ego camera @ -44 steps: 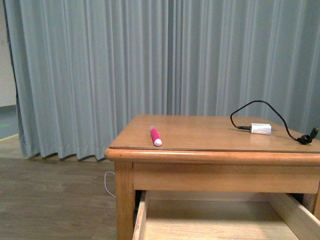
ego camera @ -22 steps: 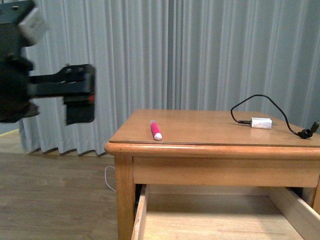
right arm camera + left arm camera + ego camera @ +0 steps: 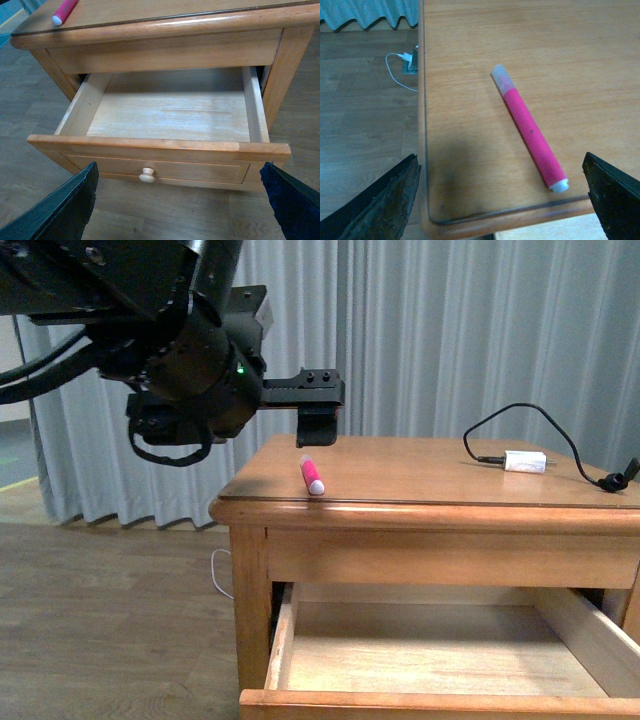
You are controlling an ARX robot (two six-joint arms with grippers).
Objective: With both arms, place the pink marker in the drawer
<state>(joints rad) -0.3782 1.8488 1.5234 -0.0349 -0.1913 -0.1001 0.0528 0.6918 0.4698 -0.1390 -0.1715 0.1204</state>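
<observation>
The pink marker (image 3: pixel 311 476) lies on the cabinet top near its front left corner, white end toward the front edge. It also shows in the left wrist view (image 3: pixel 530 132) and the right wrist view (image 3: pixel 65 10). My left gripper (image 3: pixel 318 428) hovers open just above and behind the marker, and its fingers (image 3: pixel 395 200) stand wide apart on either side of it, touching nothing. The drawer (image 3: pixel 280 650) is pulled out and shows pale wood inside. My right gripper (image 3: pixel 180 207) is open in front of the drawer front (image 3: pixel 200 170), near its round knob (image 3: pixel 147 175).
A small white charger (image 3: pixel 524 461) with a black cable (image 3: pixel 505 425) lies on the cabinet top (image 3: pixel 420 490) at the right. Grey curtains hang behind. A white plug and cord (image 3: pixel 402 67) lie on the wooden floor left of the cabinet.
My left arm has swung in from the left and now hangs over the marker. The view has dropped a little, so the drawer's front rim shows. The marker has not moved.
</observation>
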